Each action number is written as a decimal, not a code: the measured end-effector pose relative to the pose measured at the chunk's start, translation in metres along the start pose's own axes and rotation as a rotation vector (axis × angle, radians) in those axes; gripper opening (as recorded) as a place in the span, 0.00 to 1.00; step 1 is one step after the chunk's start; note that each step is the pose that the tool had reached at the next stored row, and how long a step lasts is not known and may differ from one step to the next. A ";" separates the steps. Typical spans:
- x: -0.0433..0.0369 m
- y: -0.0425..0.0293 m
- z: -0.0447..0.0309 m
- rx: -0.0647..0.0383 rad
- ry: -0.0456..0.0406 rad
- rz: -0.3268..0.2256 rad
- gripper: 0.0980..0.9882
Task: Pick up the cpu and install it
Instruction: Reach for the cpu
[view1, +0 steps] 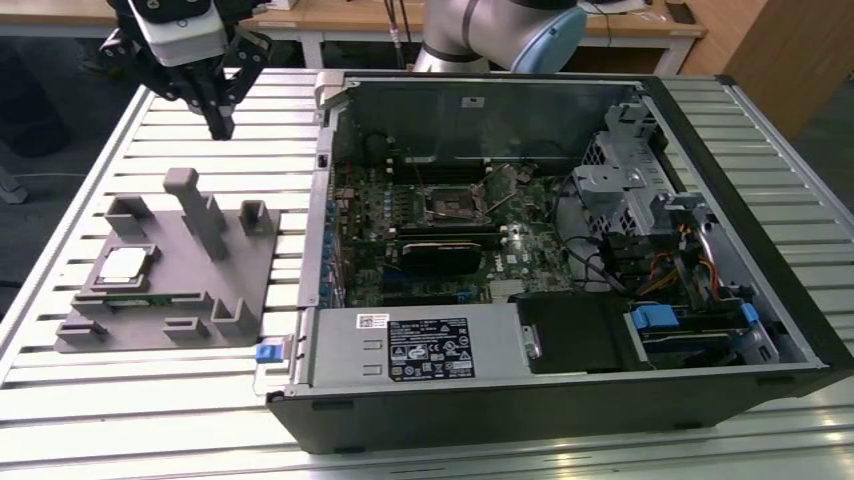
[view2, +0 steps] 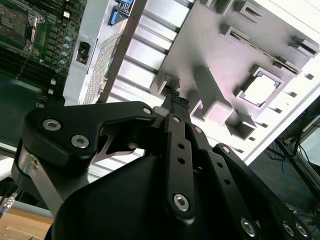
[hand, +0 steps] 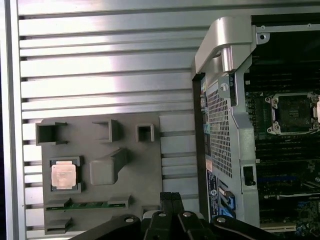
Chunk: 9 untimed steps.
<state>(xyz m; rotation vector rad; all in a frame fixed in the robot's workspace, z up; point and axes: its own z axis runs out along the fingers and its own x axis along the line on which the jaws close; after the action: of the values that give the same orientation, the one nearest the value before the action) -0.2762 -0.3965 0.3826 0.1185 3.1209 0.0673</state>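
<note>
I have the black multi-link end effector hanging in the air over the far corner of the ribbed aluminium table on the exterior view's left. Its fingers are drawn together to a single tip and clamped on nothing. The small square cpu with the silvery-white metal top has not been picked up. It lies flat in a square pocket of the grey plastic fixture with upright blocks, which sits on the table close to the edge at the exterior view's left. The pocket's raised walls look made to stop the chip sliding and to present it squarely from above (my reading, not something I can test from here). The end effector is well apart from the chip, above and beyond the fixture's far side, and in the first wrist view nothing covers the cpu. The open black computer case lies on its side toward the table's opposite edge, so the board faces up. I see no chip in its black square socket with a metal frame, which I judge is where the cpu belongs.
</note>
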 end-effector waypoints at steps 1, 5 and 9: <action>0.0009 0.0000 0.0000 0.000 0.0001 0.000 0.01; 0.0045 -0.0002 0.0002 0.000 0.0001 0.000 0.01; 0.0080 -0.0004 0.0004 0.000 0.0002 0.000 0.01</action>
<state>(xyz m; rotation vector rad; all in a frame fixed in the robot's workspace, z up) -0.2842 -0.3962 0.3821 0.1186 3.1211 0.0673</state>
